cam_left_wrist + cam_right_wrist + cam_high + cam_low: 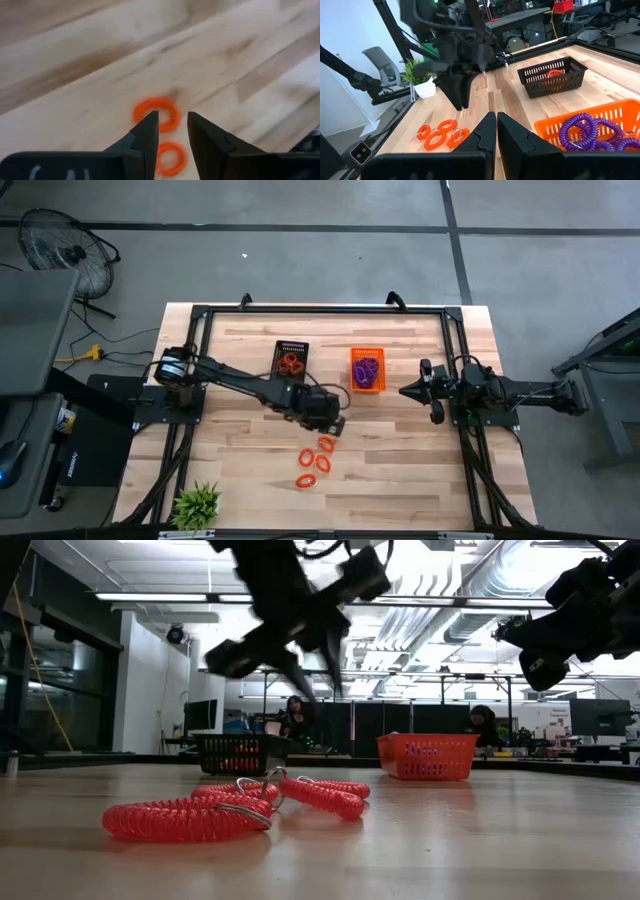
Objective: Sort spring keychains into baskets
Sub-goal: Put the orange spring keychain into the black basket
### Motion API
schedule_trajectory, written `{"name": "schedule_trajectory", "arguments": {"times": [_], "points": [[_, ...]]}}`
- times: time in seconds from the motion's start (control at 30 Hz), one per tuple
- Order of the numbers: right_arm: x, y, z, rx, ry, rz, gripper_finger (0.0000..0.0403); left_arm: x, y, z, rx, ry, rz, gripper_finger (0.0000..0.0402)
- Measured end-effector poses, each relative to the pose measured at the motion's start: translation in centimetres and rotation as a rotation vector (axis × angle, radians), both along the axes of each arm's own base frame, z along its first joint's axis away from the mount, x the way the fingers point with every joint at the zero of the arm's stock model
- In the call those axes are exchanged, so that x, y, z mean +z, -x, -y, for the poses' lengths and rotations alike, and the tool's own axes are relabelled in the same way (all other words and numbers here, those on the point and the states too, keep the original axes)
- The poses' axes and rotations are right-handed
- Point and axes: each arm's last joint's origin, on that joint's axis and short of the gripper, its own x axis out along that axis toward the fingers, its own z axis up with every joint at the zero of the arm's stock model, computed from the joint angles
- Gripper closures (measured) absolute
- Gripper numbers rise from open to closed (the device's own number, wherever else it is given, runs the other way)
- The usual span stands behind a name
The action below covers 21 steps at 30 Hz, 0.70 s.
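Note:
Four orange-red spring keychains [318,462] lie loose on the wooden table, toward its near edge [185,818]. My left gripper [338,426] hangs open above them, tilted down, with nothing between its fingers [173,122]. Behind it stand the two baskets. The black basket [292,360] holds orange-red keychains [554,75]. The orange basket [367,369] holds purple keychains [585,131]. My right gripper [403,392] waits shut and level beside the orange basket, on its right [496,120].
A small potted plant [197,505] stands at the table's near left corner. A black frame [320,308] runs along the far and side edges. Bare wood lies around the loose keychains. In the low view, two people [293,715] sit in the room behind.

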Motion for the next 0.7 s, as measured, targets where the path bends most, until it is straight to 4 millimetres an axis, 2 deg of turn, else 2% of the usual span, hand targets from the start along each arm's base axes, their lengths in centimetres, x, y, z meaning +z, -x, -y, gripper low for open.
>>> {"name": "schedule_trajectory", "arguments": {"times": [0.1, 0.17, 0.33, 0.57, 0.7], "points": [[0.0, 0.0, 0.0, 0.000, 0.000, -0.003, 0.0392, -0.1, -0.7, 0.8, -0.070, -0.014, 0.052, 0.0309], [0.0, 0.0, 0.0, 0.000, -0.001, -0.006, 0.0392, -0.7, -0.3, 1.4, -0.154, -0.060, 0.021, 0.0320], [-0.1, -0.1, 0.0, -0.001, -0.001, -0.014, 0.0392, -0.5, -1.2, 1.8, -0.392, -0.201, 0.139, 0.0348], [-0.2, -0.1, 0.0, 0.000, -0.002, -0.021, 0.0392, -0.7, -1.2, 1.9, -1.059, -0.591, 0.233, 0.0365], [-0.2, -0.1, 0.0, 0.000, -0.002, -0.021, 0.0392, -0.7, -1.2, 1.9, -1.333, -0.765, 0.270, 0.0366]]}}
